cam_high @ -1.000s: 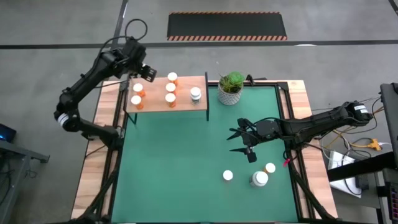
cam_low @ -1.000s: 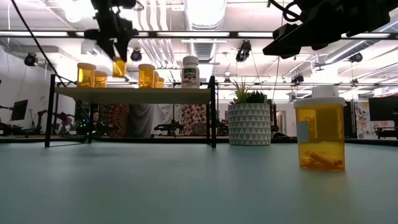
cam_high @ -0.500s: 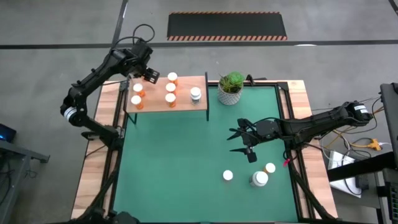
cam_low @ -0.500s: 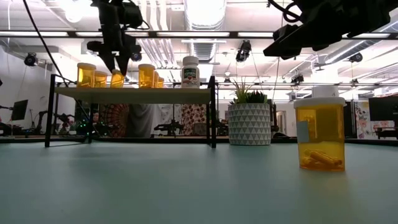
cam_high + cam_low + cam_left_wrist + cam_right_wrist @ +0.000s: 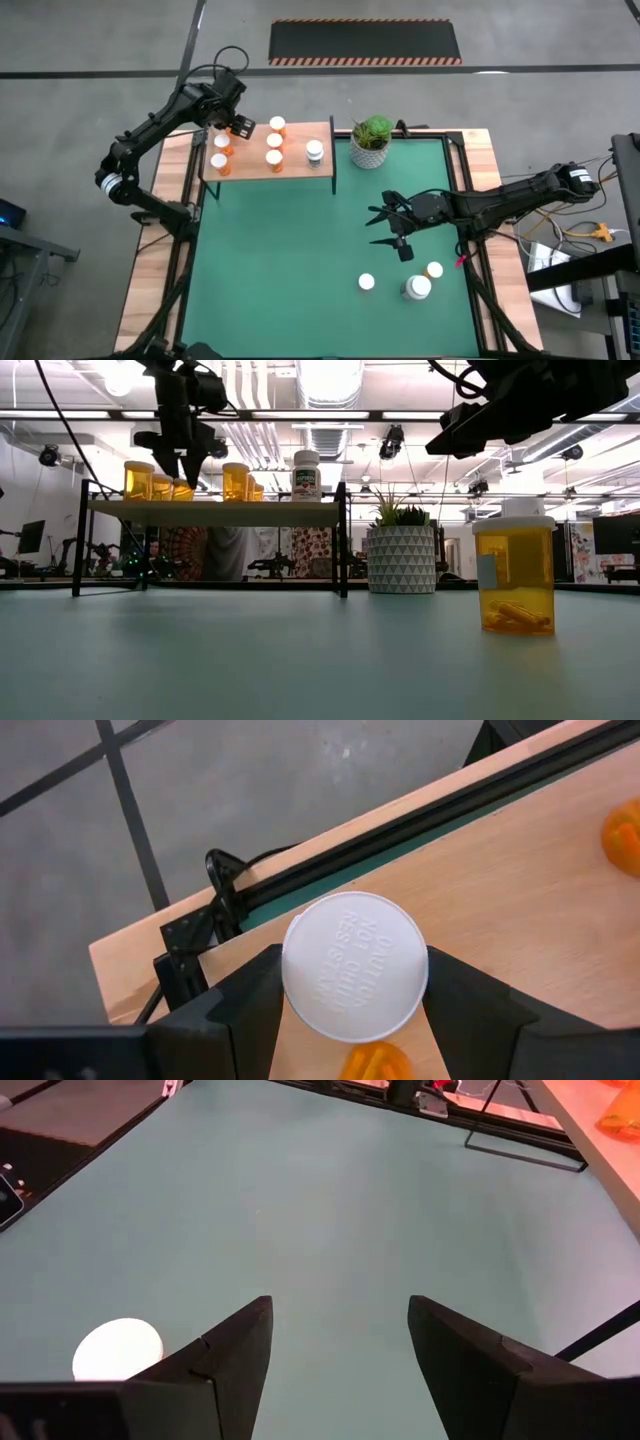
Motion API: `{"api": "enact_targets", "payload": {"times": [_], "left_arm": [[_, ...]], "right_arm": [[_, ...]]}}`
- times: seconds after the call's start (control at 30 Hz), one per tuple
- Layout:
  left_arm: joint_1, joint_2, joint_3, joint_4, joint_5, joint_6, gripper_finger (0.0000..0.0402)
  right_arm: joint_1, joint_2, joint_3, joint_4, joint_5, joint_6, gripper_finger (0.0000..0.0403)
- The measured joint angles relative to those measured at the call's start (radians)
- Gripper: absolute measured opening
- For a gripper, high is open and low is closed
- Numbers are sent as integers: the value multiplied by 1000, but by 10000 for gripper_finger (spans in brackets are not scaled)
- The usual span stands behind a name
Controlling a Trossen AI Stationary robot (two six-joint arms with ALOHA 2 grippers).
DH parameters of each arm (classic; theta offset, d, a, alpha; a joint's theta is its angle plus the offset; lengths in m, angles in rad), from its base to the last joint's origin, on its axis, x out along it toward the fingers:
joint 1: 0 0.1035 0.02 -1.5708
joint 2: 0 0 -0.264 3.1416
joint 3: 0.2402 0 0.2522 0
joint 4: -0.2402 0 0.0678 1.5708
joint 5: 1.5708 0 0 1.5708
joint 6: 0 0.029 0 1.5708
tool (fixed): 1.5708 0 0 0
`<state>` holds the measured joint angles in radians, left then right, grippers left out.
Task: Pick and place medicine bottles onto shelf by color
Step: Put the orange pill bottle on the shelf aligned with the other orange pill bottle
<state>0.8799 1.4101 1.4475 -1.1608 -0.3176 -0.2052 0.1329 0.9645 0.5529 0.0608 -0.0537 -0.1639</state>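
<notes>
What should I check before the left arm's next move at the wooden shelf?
1. Orange white-capped pill bottle under the left gripper stands upright on the light wooden shelf: ok.
2. Left gripper has let go of that bottle: not yet; the left wrist view shows the cap still between the fingers.
3. Neighbouring orange bottles on the shelf upright: ok.
4. White labelled bottle stands apart from the orange ones, at the shelf end nearer the potted plant: ok.
5. Right gripper open above the green mat, holding nothing: ok.
6. Three white-capped bottles wait on the mat near the right gripper: ok.
</notes>
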Motion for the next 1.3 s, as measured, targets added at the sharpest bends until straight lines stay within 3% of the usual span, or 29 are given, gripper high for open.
{"api": "enact_targets", "payload": {"times": [0.63, 1.0, 1.3], "left_arm": [[0, 0, 0, -2, 32, 2, 199], [0, 0, -1, -9, 33, 9, 264], [-11, -3, 126, -68, 50, 111, 269]], "right_arm": [[0, 0, 0, 0, -1, 9, 224], [0, 0, 0, -2, -1, 8, 224], [0, 0, 0, 0, -1, 7, 224]]}}
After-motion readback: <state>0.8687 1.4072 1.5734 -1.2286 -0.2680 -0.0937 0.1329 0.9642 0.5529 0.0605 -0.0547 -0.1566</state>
